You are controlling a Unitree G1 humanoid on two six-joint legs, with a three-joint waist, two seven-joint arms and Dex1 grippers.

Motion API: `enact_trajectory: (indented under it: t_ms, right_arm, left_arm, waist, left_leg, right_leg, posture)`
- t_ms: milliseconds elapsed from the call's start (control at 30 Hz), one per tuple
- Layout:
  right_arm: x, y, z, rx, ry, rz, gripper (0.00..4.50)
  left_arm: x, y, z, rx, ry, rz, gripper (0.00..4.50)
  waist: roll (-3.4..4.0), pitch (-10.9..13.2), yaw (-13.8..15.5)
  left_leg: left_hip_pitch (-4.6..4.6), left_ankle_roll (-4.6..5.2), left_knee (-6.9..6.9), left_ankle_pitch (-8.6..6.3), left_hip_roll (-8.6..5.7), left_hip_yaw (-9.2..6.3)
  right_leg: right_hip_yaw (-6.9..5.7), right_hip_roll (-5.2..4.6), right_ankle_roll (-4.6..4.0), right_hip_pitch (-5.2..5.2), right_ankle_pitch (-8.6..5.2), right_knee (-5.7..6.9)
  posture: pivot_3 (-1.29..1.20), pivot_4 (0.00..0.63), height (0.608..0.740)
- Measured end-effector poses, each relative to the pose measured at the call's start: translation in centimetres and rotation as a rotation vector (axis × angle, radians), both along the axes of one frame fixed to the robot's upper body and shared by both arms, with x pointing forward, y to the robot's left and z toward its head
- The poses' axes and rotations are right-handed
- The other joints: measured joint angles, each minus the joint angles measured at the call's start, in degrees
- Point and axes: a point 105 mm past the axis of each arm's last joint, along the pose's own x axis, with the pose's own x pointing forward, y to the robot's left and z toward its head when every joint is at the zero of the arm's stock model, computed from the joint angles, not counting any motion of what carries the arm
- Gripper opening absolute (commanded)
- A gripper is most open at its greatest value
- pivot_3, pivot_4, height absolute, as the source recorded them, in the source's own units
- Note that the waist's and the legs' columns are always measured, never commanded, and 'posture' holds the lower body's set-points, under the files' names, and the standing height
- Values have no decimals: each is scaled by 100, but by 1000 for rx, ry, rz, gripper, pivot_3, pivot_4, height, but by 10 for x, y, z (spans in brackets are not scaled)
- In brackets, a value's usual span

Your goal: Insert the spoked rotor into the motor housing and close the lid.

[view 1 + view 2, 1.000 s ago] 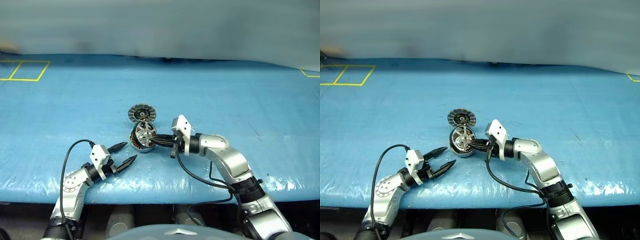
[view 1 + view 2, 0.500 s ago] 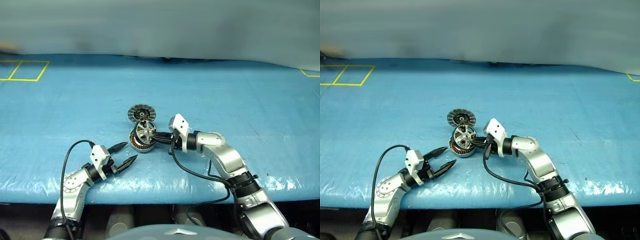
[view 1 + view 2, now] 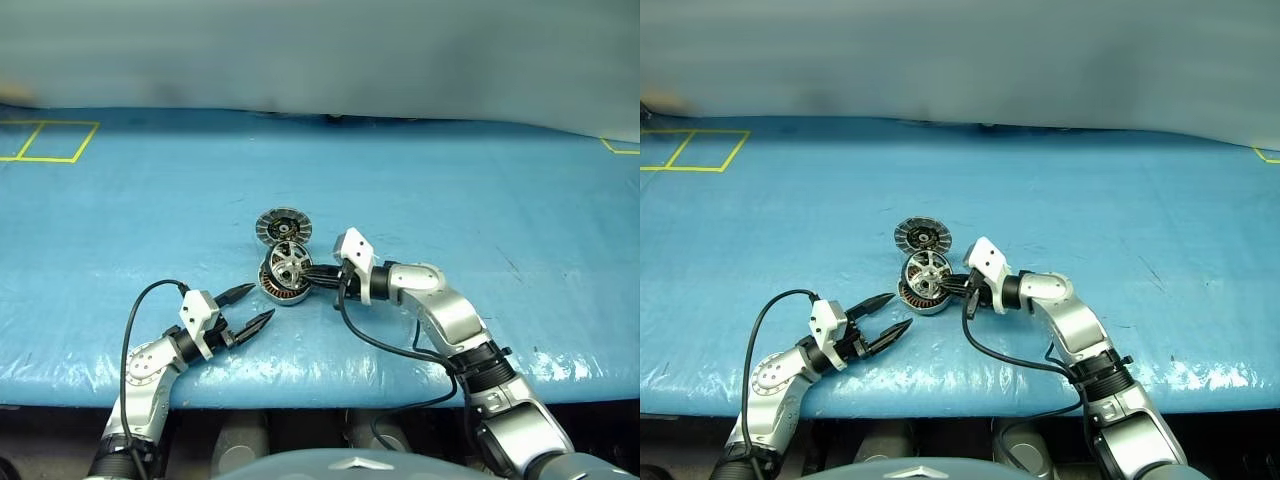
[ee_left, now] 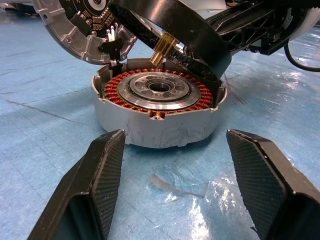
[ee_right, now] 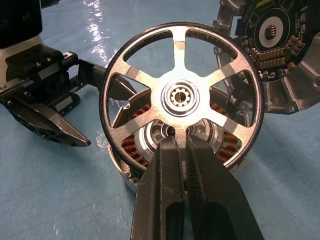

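Shiny silver spoked rotor (image 5: 180,97) with a dark rim, grey motor housing (image 4: 159,111) with copper-red windings, grey ribbed lid (image 3: 283,226), blue table cover (image 3: 480,200), yellow lines (image 3: 45,140) upper left.

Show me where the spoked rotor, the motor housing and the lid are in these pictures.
spoked rotor (image 5: 183,97): right wrist view, on its silver centre hub.
motor housing (image 4: 159,127): left wrist view, on its grey outer wall below the copper windings.
lid (image 3: 281,226): left eye view, on its ribbed face.
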Motion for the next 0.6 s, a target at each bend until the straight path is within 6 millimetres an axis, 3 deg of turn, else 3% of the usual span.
enact_trajectory:
  t_ms: [200, 433, 600]
  right_arm:
    - [0, 0, -1, -12, -5, 5, 32]
    - [-1, -1, -4, -39, -10, 17, 2129]
    - [-2, 1, -2, -29, -23, 28, 2129]
  left_arm:
    - [0, 0, 0, 1, 0, 1, 3420]
    - [0, 0, 0, 3, 0, 1, 3420]
    - [0, 0, 0, 7, -2, 0, 3420]
  waist:
    - [0, 0, -3]
    - [0, 0, -3]
    - [0, 0, -3]
  left_leg:
    - [1, 0, 0, 0, 0, 0]
    - [0, 0, 0, 0, 0, 0]
    - [1, 0, 0, 0, 1, 0]
  right_leg:
    - [0, 0, 0, 1, 0, 1]
    - [0, 0, 0, 0, 0, 1]
    - [0, 1, 0, 0, 0, 1]
  posture:
    - [0, 150, 740]
    - [0, 150, 740]
    - [0, 150, 740]
